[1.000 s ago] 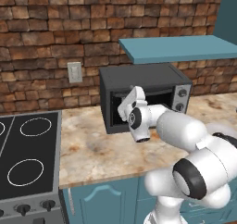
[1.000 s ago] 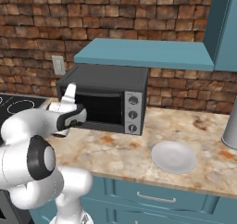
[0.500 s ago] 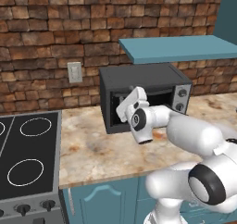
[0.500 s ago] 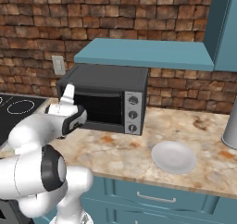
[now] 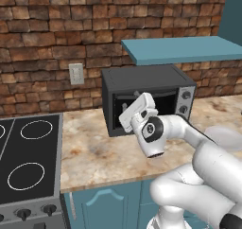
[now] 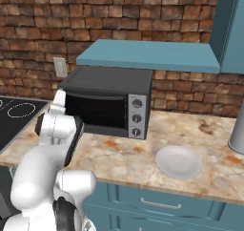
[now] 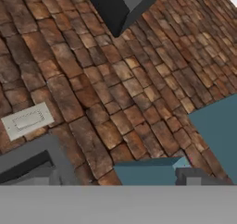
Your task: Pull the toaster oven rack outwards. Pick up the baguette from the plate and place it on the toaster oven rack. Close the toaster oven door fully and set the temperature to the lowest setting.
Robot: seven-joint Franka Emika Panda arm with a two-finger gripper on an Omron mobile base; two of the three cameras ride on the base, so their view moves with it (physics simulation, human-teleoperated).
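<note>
A red-brown brick wall (image 5: 42, 39) runs behind a speckled stone table (image 5: 94, 152) with blue cupboards under it. A blue shelf (image 6: 147, 56) sticks out from the wall. A white wall plug plate (image 5: 75, 73) sits on the bricks. A black stovetop (image 5: 26, 166) with white rings is on the left side.

The toaster oven (image 6: 107, 101) stands on the table under the shelf. It is dark grey, with three small round knobs (image 6: 137, 117) in a row on its silver side panel. No words or brand names can be read on it or on anything else. The front of the oven looks dark, and thin bars show inside in the right base view. I cannot tell for sure how the door stands.

The white plate (image 6: 179, 162) lies on the table to the right of the oven, well apart from it.

The tool (image 5: 124, 110) is up in front of the oven's left side. Its fingers stand wide apart and hold nothing.
</note>
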